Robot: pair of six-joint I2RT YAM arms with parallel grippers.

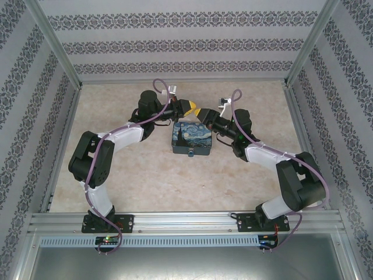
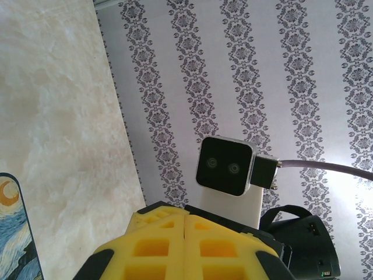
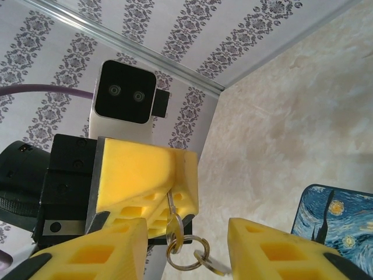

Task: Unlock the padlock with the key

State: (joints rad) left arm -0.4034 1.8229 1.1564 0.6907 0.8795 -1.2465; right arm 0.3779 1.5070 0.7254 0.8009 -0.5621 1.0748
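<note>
**Item:** thin silvery metal key (image 3: 172, 219), flat and smooth. It is held in the air over the far part of the surface, blade end pinched in the seam of the left claw (image 3: 175, 175). That claw is fully closed on it. The bow and two bright wire split rings (image 3: 183, 256) dangle free below, likely so the other arm can take the handle end.

**Right claw** (image 3: 186, 228): blocky yellow plastic fingers with moulded hollows. They stand partly apart on either side of the rings and have hold of nothing.

**Padlock** (image 1: 191, 154): tiny, with a blue body. It reads as a blue speck at the near wall of the tin — probably the lock, though too small to be sure. It lies low on the surface, well apart from the key above.

**Tin** (image 1: 191, 139): dark, rectangular, with a glossy blue-and-yellow starry-night lid. It lies flat just below the two meeting claws.

**Surface** (image 1: 128, 175): beige, marbled and matt, enclosed by grey damask-striped walls (image 1: 175, 41).
</note>
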